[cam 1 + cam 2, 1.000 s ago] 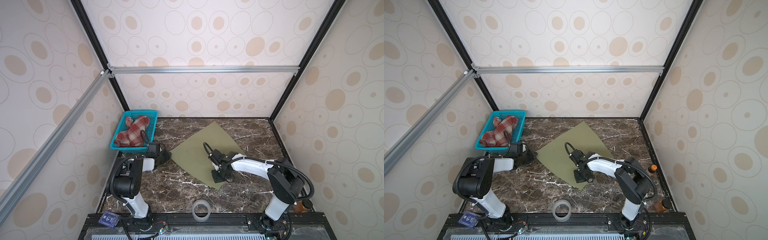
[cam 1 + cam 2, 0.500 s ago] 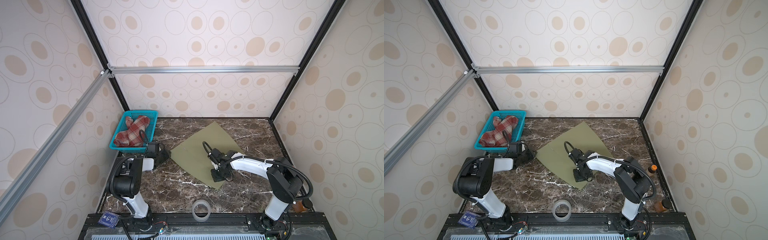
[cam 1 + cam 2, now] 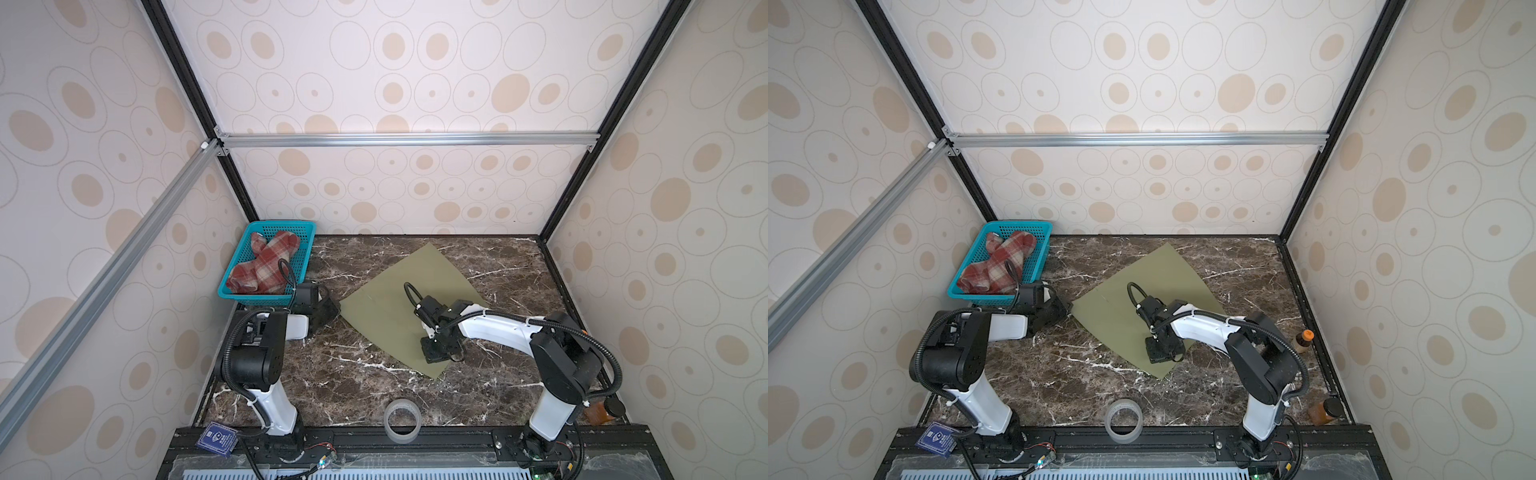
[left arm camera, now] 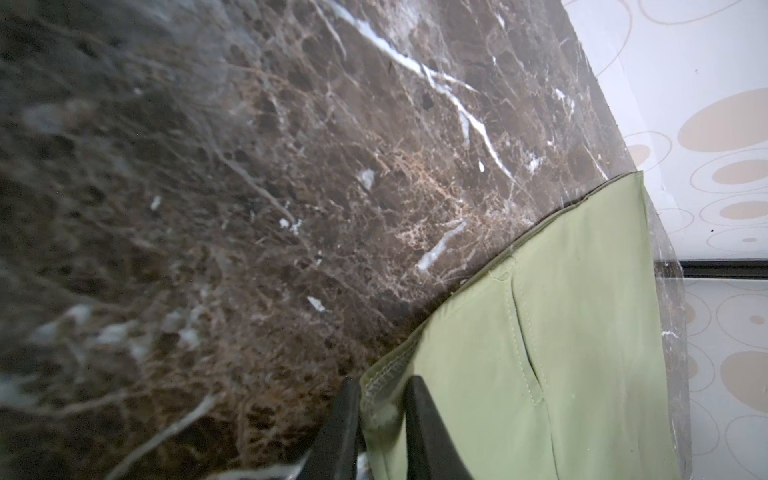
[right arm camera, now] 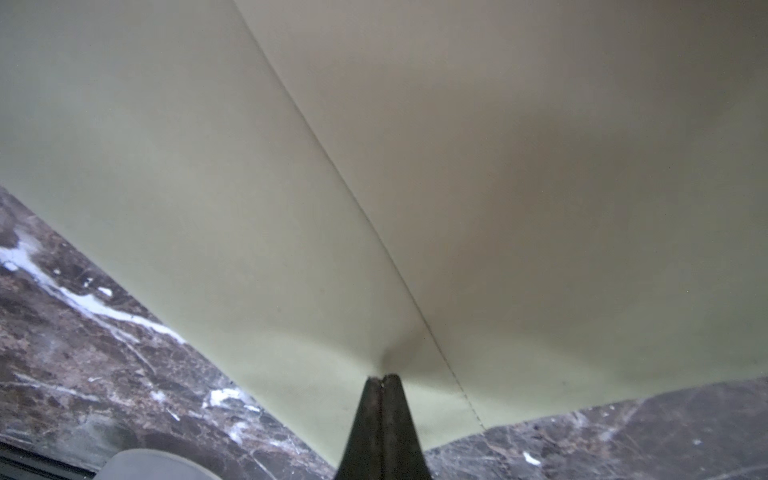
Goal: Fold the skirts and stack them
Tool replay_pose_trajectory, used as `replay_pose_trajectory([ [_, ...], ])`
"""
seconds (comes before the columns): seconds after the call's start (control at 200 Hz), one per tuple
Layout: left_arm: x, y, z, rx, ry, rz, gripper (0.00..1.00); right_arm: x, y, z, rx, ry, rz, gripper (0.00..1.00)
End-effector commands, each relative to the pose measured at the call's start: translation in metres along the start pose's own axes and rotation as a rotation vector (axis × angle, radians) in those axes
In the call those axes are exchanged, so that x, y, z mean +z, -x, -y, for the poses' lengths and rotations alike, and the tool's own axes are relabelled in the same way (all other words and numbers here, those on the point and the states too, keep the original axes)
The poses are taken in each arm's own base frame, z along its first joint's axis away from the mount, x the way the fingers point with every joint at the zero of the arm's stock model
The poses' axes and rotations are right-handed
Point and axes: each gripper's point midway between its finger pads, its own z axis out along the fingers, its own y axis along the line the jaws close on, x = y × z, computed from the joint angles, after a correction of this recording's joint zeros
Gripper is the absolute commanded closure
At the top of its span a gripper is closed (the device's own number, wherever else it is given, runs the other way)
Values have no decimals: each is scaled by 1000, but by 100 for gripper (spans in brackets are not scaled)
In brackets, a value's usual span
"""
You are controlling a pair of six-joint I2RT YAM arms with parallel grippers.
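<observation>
Olive skirt [image 3: 382, 311] flat on marble table [image 3: 353, 374], a diamond to right of teal basket [image 3: 249, 296]. Right gripper [image 5: 383, 378] on skirt's near corner, well right of basket and nearer than it: clenched, tips pinching small pucker of cloth beside seam. Left gripper [image 4: 383, 380] at skirt's left corner, just beside basket's near right corner: fingers either side of hem, cloth bunched between, reads as a pinch. Skirt's long axis runs from near corner away to far corner; judge fold goes that way. Plaid skirt [image 3: 266, 266] crumpled inside basket, not yet folded
</observation>
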Motion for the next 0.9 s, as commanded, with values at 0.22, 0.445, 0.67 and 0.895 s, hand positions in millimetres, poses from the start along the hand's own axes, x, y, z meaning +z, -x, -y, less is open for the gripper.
replay_pose_trajectory([
  [0.22, -1, -16, -17, -41, 45, -51, 100, -8, 4, 4, 14, -22, 10, 100],
  [0.445, -8, -8, -5, -33, 18, -30, 100, -25, 5, 6, -60, -54, 82, 74],
  [0.67, -14, -4, 4, -24, 2, -18, 100, -35, -9, 4, -210, -126, 124, 67],
  [0.895, -18, 1, 9, -21, 1, -12, 100, -29, -33, -10, -394, -187, 120, 69],
])
